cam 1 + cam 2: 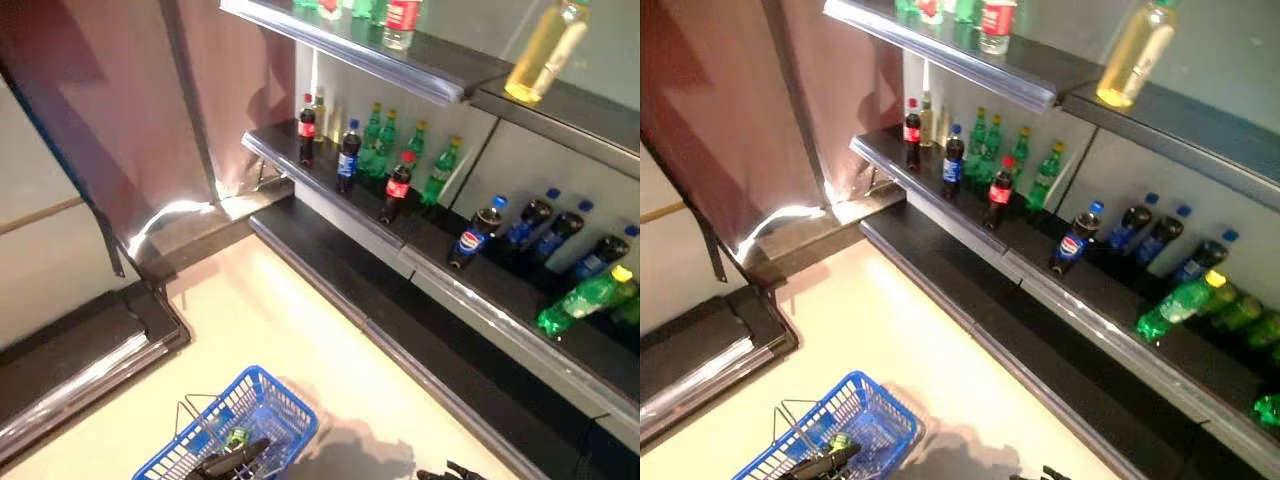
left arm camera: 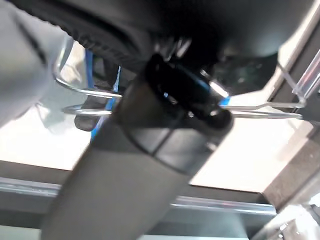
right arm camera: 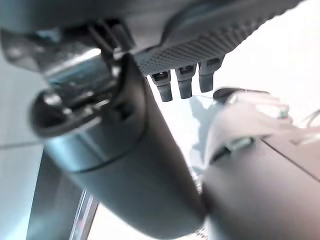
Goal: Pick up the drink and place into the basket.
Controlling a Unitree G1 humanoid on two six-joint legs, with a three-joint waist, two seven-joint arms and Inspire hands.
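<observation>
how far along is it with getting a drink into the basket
Done: a green-capped drink already lies in the blue basket. In hand: the left hand sits at the basket's wire handle; its grip is unclear. The right hand barely shows at the picture's edge. Left: bottles still line the shelf.

the open-weave plastic basket (image 1: 262, 412) is bright blue, with bare silver wire handles (image 1: 196, 420); inside it shows a small green bottle top (image 1: 238, 436). the long metal shelf (image 1: 470, 290) is dark grey to black with a pale silvery front edge. on it stand dark cola bottles with red labels (image 1: 398, 188), dark cola bottles with blue caps and blue labels (image 1: 348, 158), and green soda bottles (image 1: 440, 172), one with a yellow cap (image 1: 588, 299). above, a pale yellow bottle (image 1: 546, 48) leans on the upper shelf. the floor (image 1: 280, 320) is cream.
</observation>
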